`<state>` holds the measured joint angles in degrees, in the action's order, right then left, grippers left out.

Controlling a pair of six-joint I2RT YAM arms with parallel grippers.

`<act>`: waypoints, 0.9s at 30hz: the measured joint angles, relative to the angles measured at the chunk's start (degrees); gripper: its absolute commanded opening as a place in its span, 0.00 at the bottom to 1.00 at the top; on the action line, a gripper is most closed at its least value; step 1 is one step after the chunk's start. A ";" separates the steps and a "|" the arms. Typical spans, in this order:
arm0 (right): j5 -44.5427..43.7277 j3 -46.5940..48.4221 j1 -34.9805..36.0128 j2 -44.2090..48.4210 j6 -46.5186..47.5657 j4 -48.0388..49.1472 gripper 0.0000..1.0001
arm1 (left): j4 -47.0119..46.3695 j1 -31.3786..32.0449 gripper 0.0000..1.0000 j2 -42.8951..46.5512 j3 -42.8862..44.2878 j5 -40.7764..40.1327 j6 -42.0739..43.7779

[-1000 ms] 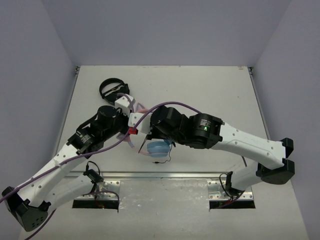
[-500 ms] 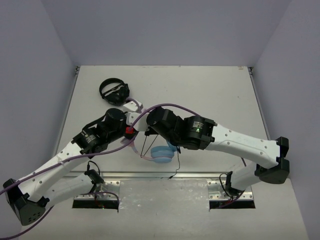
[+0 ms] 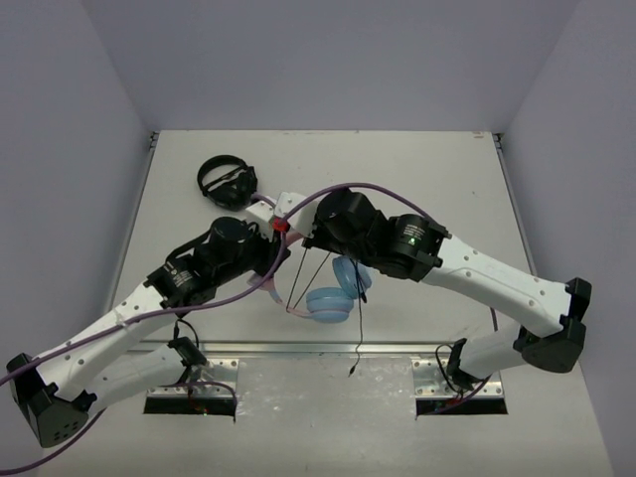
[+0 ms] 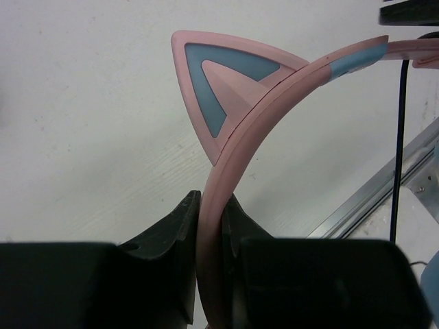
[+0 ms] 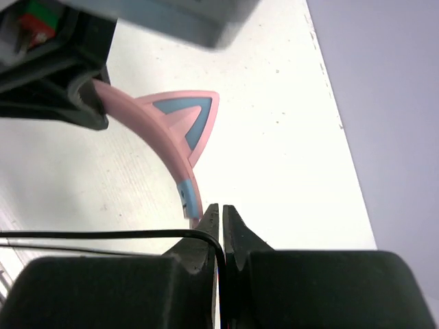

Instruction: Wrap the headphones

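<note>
Headphones [image 4: 236, 147] in left gripper [image 4: 209, 200] (right gripper [image 5: 219, 211] apparently pinching cable [image 5: 103, 235])

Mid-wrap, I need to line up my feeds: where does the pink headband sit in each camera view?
Top external: the pink headband curves between the two arms, near centre frame.
Left wrist: headband rises from bottom centre to upper right, pinched in the left hand.
Right wrist: headband arcs from upper left down to centre.
Shared landmark: the black cable.
</note>
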<state>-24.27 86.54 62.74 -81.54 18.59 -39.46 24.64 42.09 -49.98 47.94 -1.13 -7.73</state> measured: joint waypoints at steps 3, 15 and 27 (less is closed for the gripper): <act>2.69 -3.78 -0.42 3.67 -1.16 1.20 0.09 | 0.81 0.20 0.00 0.09 -0.22 -1.33 -0.17; 5.33 -9.94 -3.39 10.32 -2.36 6.21 0.01 | 0.26 0.59 0.00 -2.08 0.96 1.88 -0.13; 3.63 -9.90 -14.73 8.96 -2.75 3.37 0.03 | 3.78 0.70 0.00 -1.40 3.87 1.20 4.79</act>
<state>-20.64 76.64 48.01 -72.58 15.84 -36.10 28.42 42.78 -51.37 51.81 0.08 -2.94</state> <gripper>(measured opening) 0.175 0.129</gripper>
